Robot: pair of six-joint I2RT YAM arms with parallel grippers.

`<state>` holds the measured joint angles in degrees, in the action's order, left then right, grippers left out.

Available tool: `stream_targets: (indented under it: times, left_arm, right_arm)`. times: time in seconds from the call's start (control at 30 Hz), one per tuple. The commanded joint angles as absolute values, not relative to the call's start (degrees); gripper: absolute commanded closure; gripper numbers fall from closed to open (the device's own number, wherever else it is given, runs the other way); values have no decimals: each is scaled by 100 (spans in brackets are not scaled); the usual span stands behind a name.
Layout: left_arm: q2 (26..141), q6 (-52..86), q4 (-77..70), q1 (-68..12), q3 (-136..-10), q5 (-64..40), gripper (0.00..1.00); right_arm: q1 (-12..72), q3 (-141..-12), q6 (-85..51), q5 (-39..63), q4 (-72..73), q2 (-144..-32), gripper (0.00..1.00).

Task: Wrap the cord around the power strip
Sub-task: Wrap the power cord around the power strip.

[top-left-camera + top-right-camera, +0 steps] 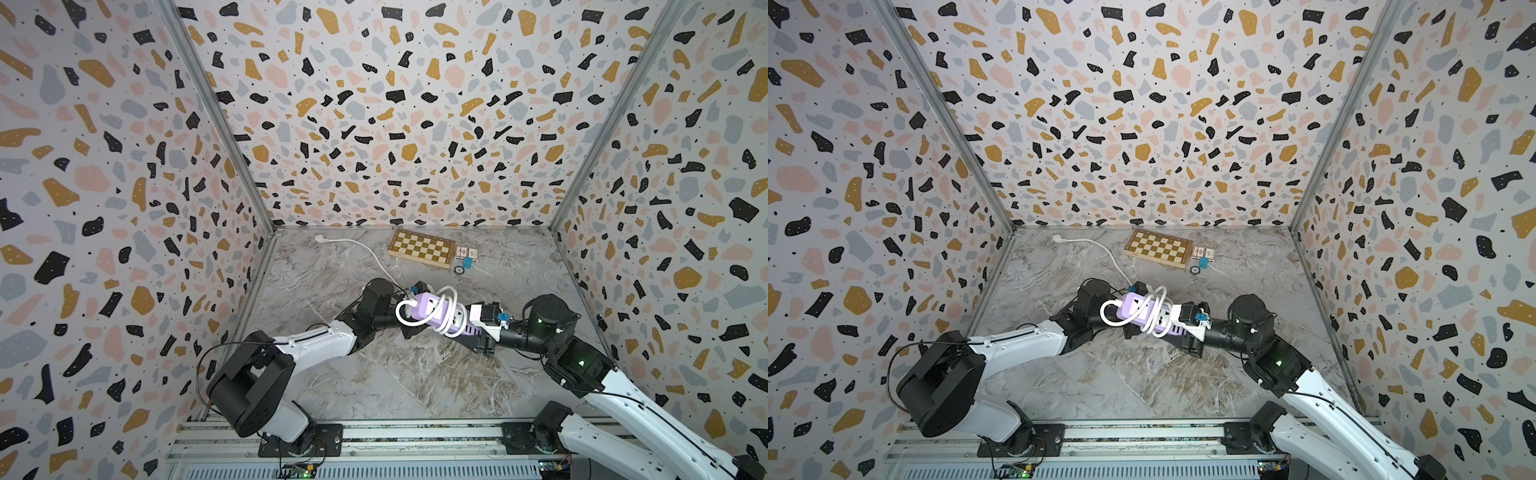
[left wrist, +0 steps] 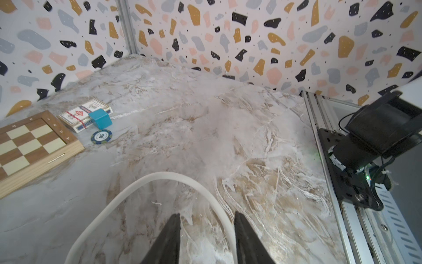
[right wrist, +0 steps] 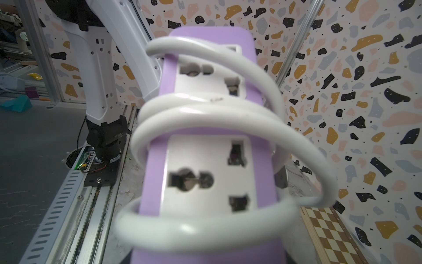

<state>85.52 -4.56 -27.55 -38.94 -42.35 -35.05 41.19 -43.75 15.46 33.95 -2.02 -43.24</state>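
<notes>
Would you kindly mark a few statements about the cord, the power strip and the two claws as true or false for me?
1. The cord is looped several times around the power strip. True.
2. The plug is tucked into the loops. False: it lies loose on the table, near the far left corner.
3. The right claw grips one end of the power strip. True.
4. The left claw is shut tight. False: its jaws stand apart, with table showing between them.
5. The poker chip sits on the chessboard. False: it lies on the table beside the board.
</notes>
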Motion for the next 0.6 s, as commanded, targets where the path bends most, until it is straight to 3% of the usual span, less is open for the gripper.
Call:
stream_targets:
  times: [0.0, 0.33, 0.43, 0.57]
  left_arm:
    - [8613, 22, -3963, -3873, -4055, -3582, 60]
    - [8757, 333, -4864, -3906, -3820, -3836, 56]
    - [8797, 444, -5165, -3912, -3652, -3819, 60]
    - [8860, 571, -5459, -3970, -3508, -3782, 76]
  right_arm:
    - [4087, -4768, 1344, 3113, 351, -4244, 100]
    - [4078, -4860, 1321, 3088, 281, -4360, 100]
    - [4061, -4902, 1300, 2975, 299, -4351, 100]
    - [4008, -4922, 1172, 2864, 373, -4348, 100]
